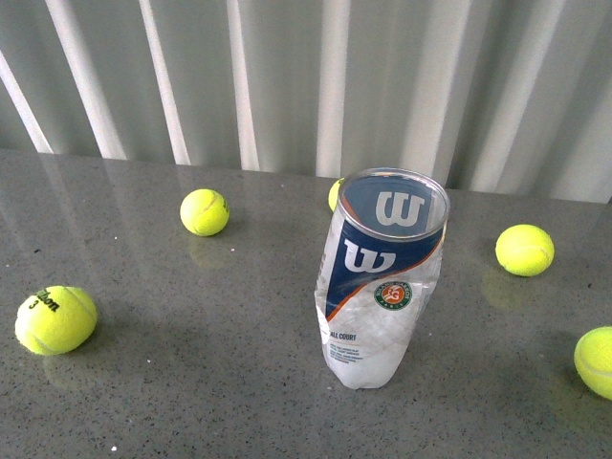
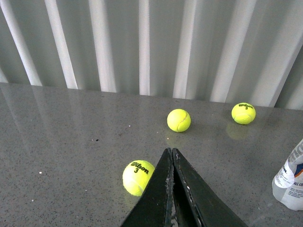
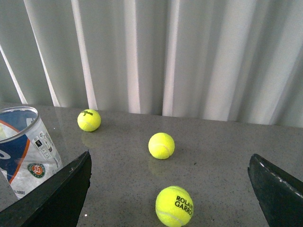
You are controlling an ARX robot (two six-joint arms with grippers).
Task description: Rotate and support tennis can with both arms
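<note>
Grey speckled table (image 1: 191, 363) with white pleated curtain (image 1: 287, 76) behind. Front view: your tennis can (image 1: 381, 277) stands upright right of centre, open mouth up, navy band with W facing the camera, walls crumpled. 5 balls around it: 1 front left (image 1: 55, 319), 1 back left (image 1: 204, 211), 1 peeking behind the can's rim (image 1: 335, 194), 2 on the right (image 1: 524, 250) (image 1: 595, 361). Neither arm shows here.

Left wrist view: your left gripper (image 2: 172, 153) is pointed low across the table, fingers pressed together tip to tip, nothing between them. Ball marked 3 (image 2: 138, 177) sits just beside the fingers; the can's lower part is at the frame edge (image 2: 289, 182), well apart.

Right wrist view: your right gripper (image 3: 170, 163) is spread wide, fingers (image 3: 57, 198) at opposite frame edges, empty. The can (image 3: 26, 151) is just beside 1 finger; contact can't be told. 3 balls lie ahead (image 3: 161, 145).
</note>
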